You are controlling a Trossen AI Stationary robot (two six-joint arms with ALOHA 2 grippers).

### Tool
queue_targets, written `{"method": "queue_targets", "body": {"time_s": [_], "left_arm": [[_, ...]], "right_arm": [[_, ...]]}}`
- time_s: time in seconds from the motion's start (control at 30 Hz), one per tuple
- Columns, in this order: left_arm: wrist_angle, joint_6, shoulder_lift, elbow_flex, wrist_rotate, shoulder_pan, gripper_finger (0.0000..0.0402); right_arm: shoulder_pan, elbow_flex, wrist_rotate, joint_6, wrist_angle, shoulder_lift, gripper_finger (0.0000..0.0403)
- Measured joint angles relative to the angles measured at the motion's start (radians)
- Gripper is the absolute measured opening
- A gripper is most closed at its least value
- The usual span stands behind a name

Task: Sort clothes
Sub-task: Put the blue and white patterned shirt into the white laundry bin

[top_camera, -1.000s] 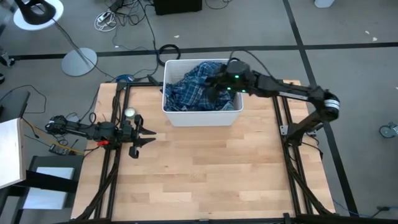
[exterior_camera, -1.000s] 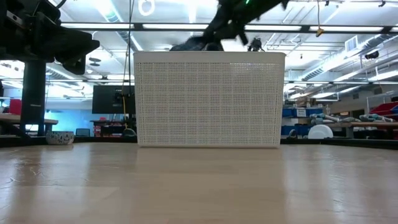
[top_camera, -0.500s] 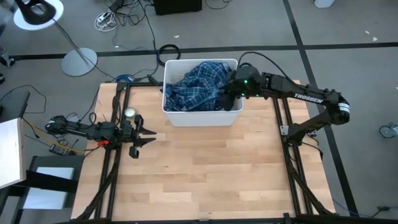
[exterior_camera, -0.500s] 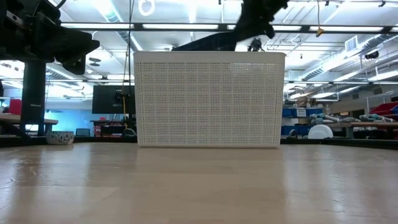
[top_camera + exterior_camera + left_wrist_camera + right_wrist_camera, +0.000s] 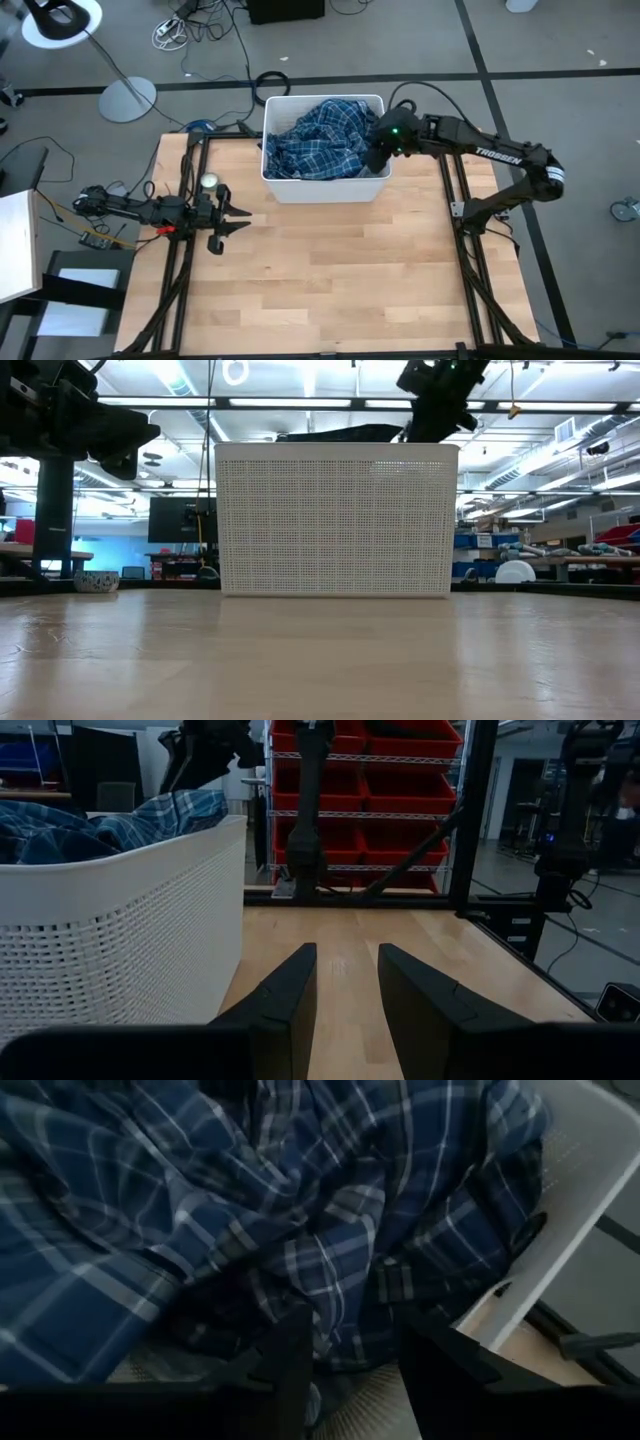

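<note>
A blue-and-white plaid shirt [image 5: 318, 140] lies crumpled in the white bin [image 5: 275, 188] at the table's far middle, and it fills the right wrist view [image 5: 300, 1210]. My right gripper [image 5: 378, 157] is open just above the shirt's right part, by the bin's right wall [image 5: 560, 1230]. In the low view it stands over the bin's right rim [image 5: 438, 400]. My left gripper [image 5: 240, 215] is open and empty at the table's left, pointing right. The other clothes do not show. My right gripper points down into the bin with its fingers [image 5: 290, 1350] on either side of a plaid fold [image 5: 350, 1315]. I cannot tell whether they touch it.
The bin's mesh wall [image 5: 120, 920] stands close to my left gripper [image 5: 345, 980]. Bare wooden table [image 5: 330, 270] lies in front of the bin. The table's frame rails [image 5: 185, 180] run along both sides.
My right gripper has gone from over the bin's middle toward the table's right edge and a little nearer, and now stands by the bin's right wall.
</note>
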Motion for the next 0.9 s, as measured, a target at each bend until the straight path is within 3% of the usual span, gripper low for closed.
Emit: {"method": "queue_targets", "body": {"time_s": [0.23, 0.43, 0.63, 0.9], "left_arm": [[0.0, 0.0, 0.0, 0.0, 0.0, 0.0, 0.0115], [0.0, 0.0, 0.0, 0.0, 0.0, 0.0, 0.0115], [0.0, 0.0, 0.0, 0.0, 0.0, 0.0, 0.0115], [0.0, 0.0, 0.0, 0.0, 0.0, 0.0, 0.0115]], "right_arm": [[0.029, 0.0, -0.012, -0.043, 0.127, -0.061, 0.0142], [0.073, 0.0, -0.138, -0.115, 0.31, -0.049, 0.0142], [0.092, 0.0, -0.15, -0.116, 0.422, 0.053, 0.0141], [0.068, 0.0, -0.188, -0.051, 0.383, 0.242, 0.0141]]}}
